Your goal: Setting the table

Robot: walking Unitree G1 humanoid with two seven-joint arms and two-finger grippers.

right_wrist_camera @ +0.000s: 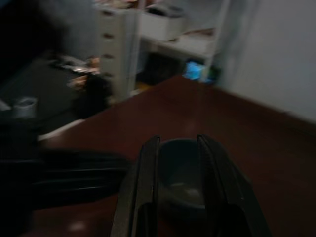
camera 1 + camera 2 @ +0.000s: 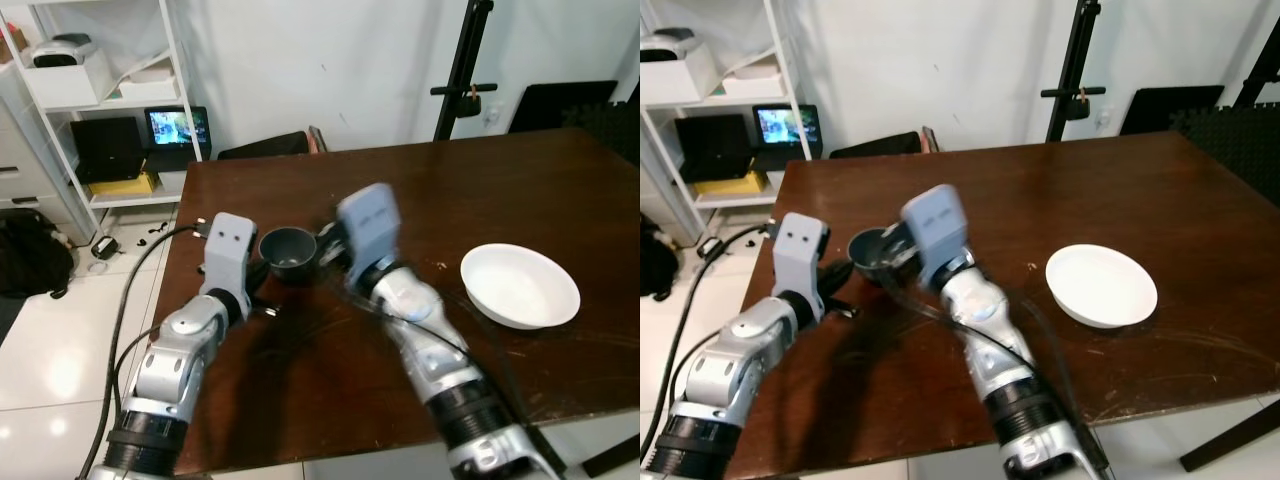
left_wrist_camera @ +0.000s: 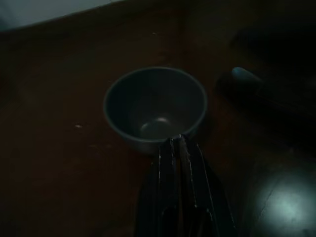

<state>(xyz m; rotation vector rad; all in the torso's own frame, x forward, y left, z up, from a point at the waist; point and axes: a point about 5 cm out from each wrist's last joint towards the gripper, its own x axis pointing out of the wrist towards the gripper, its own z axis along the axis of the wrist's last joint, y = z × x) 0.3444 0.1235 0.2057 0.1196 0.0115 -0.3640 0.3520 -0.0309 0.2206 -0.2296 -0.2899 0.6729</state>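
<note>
**Both hands at the dark cup on the bench**

Left eye view: a small dark cup (image 2: 288,251) stands upright on the brown bench (image 2: 560,190), between the two arms. The left hand (image 2: 262,281) lies just beside the cup's near-left side, its fingers low against the wood. The right hand (image 2: 325,250) reaches the cup from the opposite side and is blurred; its grey wrist block rises above it. Well off to the right hand's far side, a white bowl (image 2: 519,285) sits on the bench, apart from both arms.

Right eye view: the same layout, with the cup (image 2: 873,254) just ahead of the right hand (image 2: 895,256) and the white bowl (image 2: 1101,284) well apart to its right.

Left wrist view: dim. The left hand's fingers (image 3: 173,163) are pressed together, their tips touching the near outer wall of the cup (image 3: 155,105). The cup looks empty.

Right wrist view: blurred. The right hand's two fingers (image 1: 148,173) are spread, and the cup (image 1: 180,170) sits between them; whether they touch its wall I cannot tell.
</note>
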